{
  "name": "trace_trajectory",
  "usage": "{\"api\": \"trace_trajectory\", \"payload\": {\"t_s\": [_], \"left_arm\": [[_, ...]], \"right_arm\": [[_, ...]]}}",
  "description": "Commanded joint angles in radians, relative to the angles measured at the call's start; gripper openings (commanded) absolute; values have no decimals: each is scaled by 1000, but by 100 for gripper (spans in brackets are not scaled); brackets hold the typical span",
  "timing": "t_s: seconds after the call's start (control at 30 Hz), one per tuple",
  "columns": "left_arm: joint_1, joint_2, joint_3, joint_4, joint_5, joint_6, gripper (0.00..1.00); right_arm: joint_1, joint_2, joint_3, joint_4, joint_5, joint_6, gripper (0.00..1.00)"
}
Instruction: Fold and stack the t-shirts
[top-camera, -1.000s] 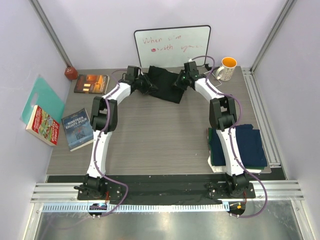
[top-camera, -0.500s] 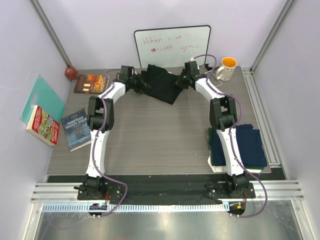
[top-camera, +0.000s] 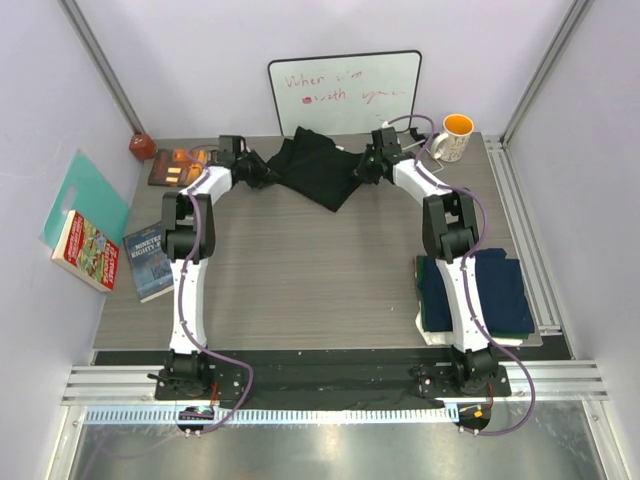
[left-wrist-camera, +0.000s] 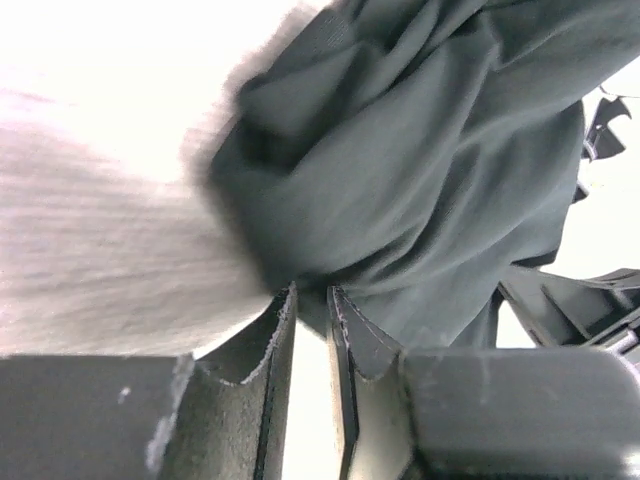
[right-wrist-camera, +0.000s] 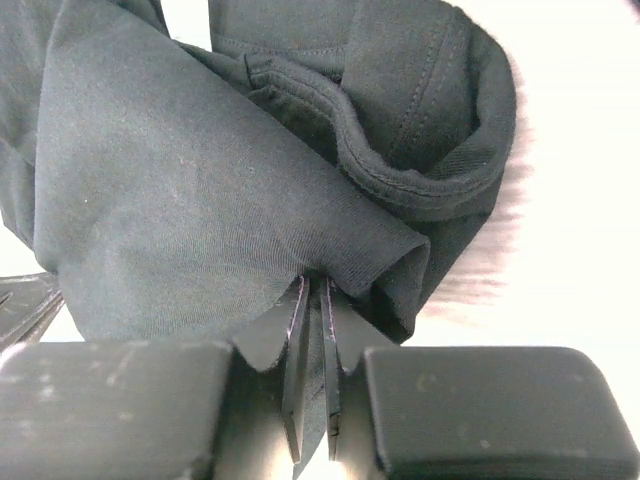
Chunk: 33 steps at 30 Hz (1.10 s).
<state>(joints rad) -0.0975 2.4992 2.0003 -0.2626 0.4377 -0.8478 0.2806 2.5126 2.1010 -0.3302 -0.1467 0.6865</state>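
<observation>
A black t-shirt (top-camera: 318, 168) lies loosely spread between both grippers at the far middle of the table, its print hidden. My left gripper (top-camera: 262, 172) is shut on the shirt's left edge; in the left wrist view the cloth (left-wrist-camera: 420, 170) is pinched at the fingertips (left-wrist-camera: 312, 300). My right gripper (top-camera: 368, 166) is shut on the shirt's right edge; the right wrist view shows the fabric (right-wrist-camera: 200, 200) clamped between the tips (right-wrist-camera: 312, 290). A stack of folded shirts, navy (top-camera: 500, 290) on top with green and white edges below, lies at the near right.
A whiteboard (top-camera: 345, 92) leans on the back wall. A mug (top-camera: 453, 137) stands at the back right. Books lie at the left: one (top-camera: 180, 166) near my left gripper, one (top-camera: 150, 260) at the table edge, one (top-camera: 85, 250) off the table. A red object (top-camera: 140, 146) sits in the back left corner.
My left gripper has moved left along the back of the table, pulling the shirt's left edge with it and spreading the shirt wider. My right gripper has shifted slightly right and held.
</observation>
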Motion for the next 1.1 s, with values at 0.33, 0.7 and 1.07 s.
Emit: {"api": "trace_trajectory", "payload": {"t_s": [0.33,0.7,1.07], "left_arm": [[-2,-46,23,43,29,50,38],[-4,-63,75,128,67,15,36],[-34,90,183,221,58,-71,35]], "right_arm": [[29,-130,129,-64,-86,4,25],[92,-41,159,-66,-125,33,19],[114,45,116,-82,-126,54,15]]}}
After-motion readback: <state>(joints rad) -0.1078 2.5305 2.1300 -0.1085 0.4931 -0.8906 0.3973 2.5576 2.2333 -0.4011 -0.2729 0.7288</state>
